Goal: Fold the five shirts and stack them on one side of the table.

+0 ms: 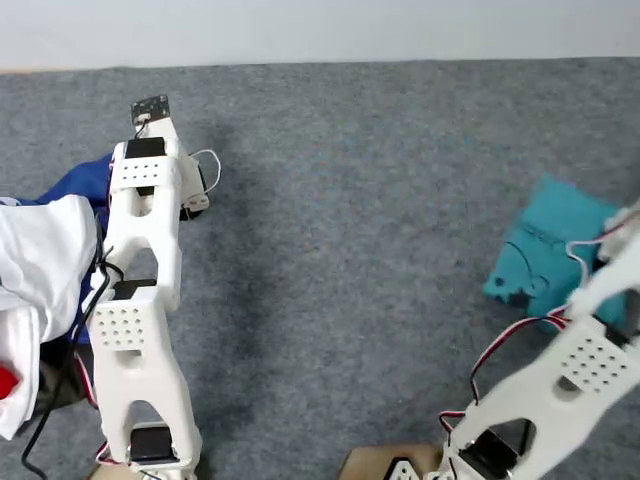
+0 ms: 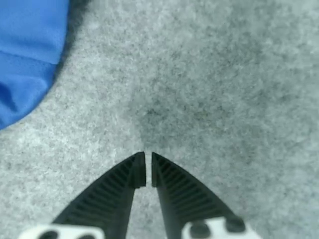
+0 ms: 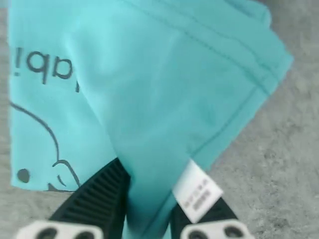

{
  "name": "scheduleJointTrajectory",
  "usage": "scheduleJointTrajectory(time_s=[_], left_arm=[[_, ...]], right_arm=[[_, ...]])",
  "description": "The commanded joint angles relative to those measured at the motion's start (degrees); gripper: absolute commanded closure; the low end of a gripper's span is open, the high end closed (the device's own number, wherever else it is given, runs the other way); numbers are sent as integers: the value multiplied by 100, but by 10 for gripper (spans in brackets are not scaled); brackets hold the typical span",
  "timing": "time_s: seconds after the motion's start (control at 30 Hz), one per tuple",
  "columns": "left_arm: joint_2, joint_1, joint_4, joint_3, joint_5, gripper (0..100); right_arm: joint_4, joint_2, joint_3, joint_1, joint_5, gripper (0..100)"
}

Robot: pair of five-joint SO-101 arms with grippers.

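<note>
Right gripper [image 3: 149,185] has its fingers pinching a fold of the teal shirt [image 1: 548,250], which lies bunched at the right edge of the frame on the grey counter [image 1: 350,200]. Left gripper [image 2: 148,169] is empty, fingers pressed almost together, beside the blue shirt [image 2: 25,59] and white shirt [image 1: 40,260] at far left. Judgement: draw the teal shirt to centre, low and slow — spread it flat before any fold.

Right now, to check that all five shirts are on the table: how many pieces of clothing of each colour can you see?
teal shirt: 1
blue shirt: 1
white shirt: 1
red cloth at the edge: 1, kind unclear
total: 4
</note>
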Motion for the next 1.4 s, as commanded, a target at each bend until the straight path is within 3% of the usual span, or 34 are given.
scheduleJointTrajectory(time_s=[0.0,0.3,0.6,0.8,0.9,1.07,1.27,1.37], left_arm=[[-299,44,-105,-84,-70,971],[-299,44,-105,-84,-70,971],[-299,44,-105,-84,-79,971],[-299,97,-105,-84,-88,971],[-299,105,-105,-84,-229,971],[-299,105,-105,-84,-229,971],[-299,105,-105,-84,-229,971],[-299,105,-105,-84,-229,971]], right_arm=[[13,4,-281,277,88,990],[-409,40,-290,664,791,990],[-479,4,-299,725,835,973],[127,-382,-703,681,633,663],[251,-602,-914,593,255,599],[277,-963,-897,400,255,673],[277,-1464,387,-242,448,983],[277,-1868,1547,-567,536,968]])
